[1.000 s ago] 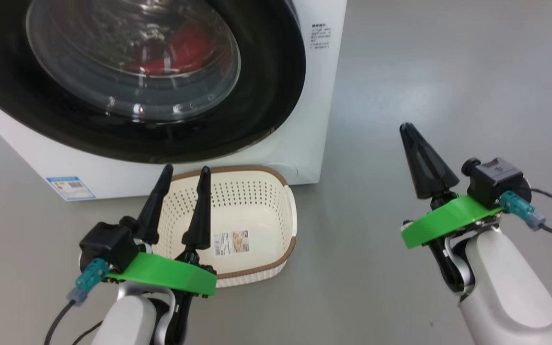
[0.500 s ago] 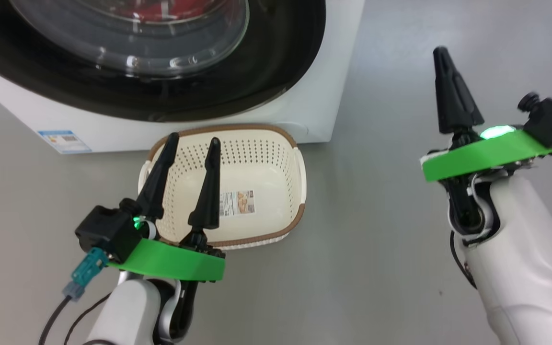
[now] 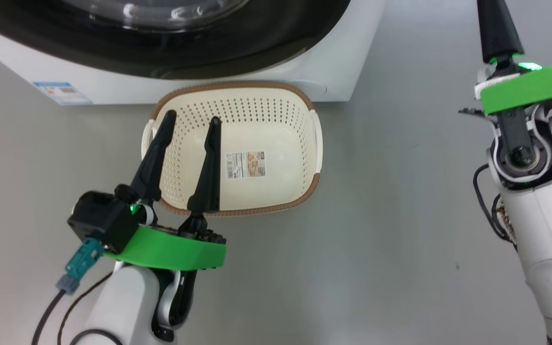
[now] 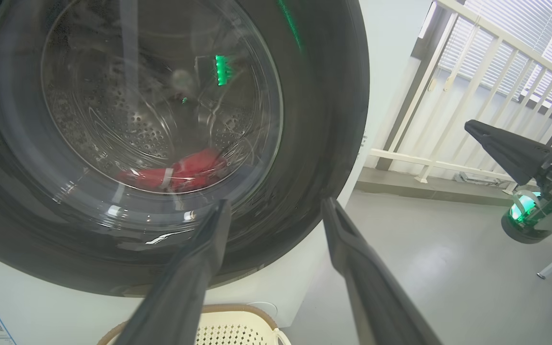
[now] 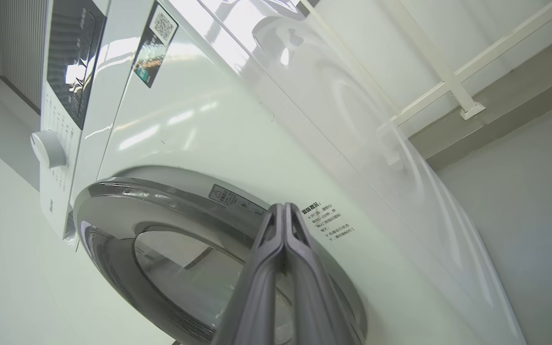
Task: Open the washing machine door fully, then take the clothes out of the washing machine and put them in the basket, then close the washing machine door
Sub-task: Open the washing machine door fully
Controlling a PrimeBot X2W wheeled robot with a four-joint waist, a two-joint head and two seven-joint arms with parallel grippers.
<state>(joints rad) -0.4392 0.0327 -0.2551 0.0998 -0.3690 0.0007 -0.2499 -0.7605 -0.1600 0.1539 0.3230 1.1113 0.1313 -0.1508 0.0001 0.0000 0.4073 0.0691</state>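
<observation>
The washing machine (image 3: 348, 57) fills the top of the head view, and its black-rimmed door (image 4: 324, 120) lies closed against it. Through the glass the red clothes (image 4: 180, 172) rest low in the steel drum. The cream basket (image 3: 233, 86) sits on the floor right in front of the machine and holds nothing but its paper label. My left gripper (image 3: 193, 117) hovers open over the basket's left half, pointing at the door (image 3: 257, 52). My right gripper (image 3: 496, 28) is raised at the far right, fingers shut together (image 5: 281, 208), aimed at the door's (image 5: 161, 201) right rim.
Grey floor (image 3: 391, 201) stretches right of the basket and under both arms. A white railing (image 4: 448, 96) and windows stand beyond the machine's right side. The control panel and knob (image 5: 48, 148) are at the machine's top. A blue label (image 3: 60, 93) marks its lower left.
The head camera has tilted down, so machine and basket slid up the picture. My right gripper has moved to the right, its tips now past the top edge. The left gripper stays open.
</observation>
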